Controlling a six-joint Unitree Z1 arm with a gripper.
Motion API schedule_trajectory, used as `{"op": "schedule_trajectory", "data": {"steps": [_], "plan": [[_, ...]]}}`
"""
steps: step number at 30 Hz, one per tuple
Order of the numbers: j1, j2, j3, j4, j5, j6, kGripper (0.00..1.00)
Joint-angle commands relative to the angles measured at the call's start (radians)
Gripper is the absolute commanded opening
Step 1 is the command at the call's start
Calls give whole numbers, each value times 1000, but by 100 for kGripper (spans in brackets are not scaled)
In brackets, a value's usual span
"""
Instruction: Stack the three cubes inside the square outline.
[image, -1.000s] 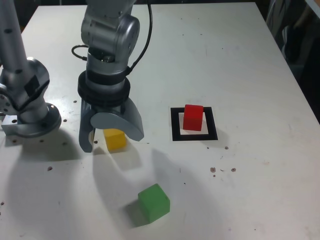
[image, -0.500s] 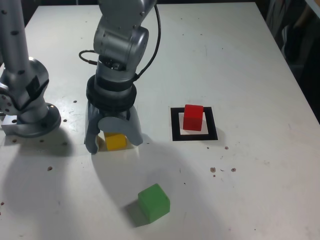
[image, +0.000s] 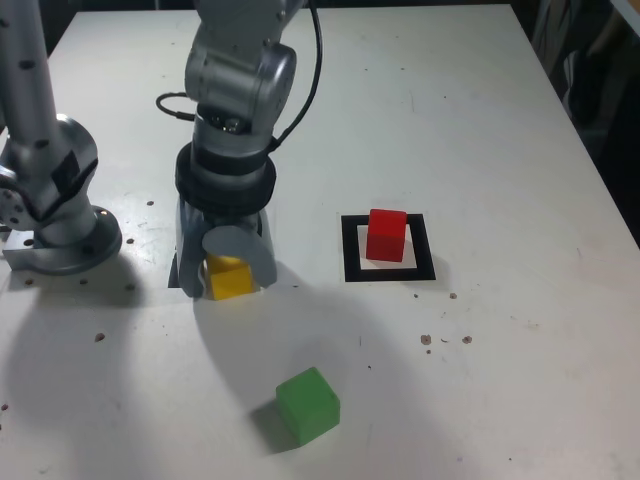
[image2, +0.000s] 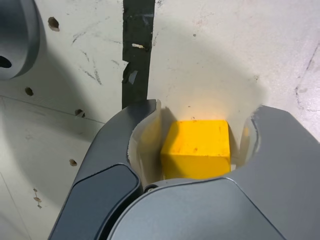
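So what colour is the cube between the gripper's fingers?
Yellow; the cube shows best in the wrist view.

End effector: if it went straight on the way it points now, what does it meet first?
Probably the yellow cube, between the fingers of the end effector; then the table. Remaining depth is unclear.

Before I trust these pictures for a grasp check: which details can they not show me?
- Grip on the yellow cube: in the exterior view, the gripper partly hides it.
- Its lower side, wrist view: covered by the gripper body.
- Red cube's underside, exterior view: hidden by itself.
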Motion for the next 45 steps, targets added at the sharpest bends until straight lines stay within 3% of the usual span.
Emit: {"op": "schedule_trajectory", "data": {"steps": [1, 13, 17, 21, 27, 30, 35, 45], "plan": [[2, -18, -12, 21, 6, -2, 20], [2, -41, -10, 32, 3, 21, 17], [-4, -37, -62, 69, 28, 34, 15], [-20, -14, -225, 180, 80, 86, 15], [-8, 10, -524, 430, 177, 237, 15], [26, 38, -635, 494, 204, 328, 15], [96, 119, -763, 523, 211, 439, 15], [124, 252, -933, 526, 191, 509, 16]]}}
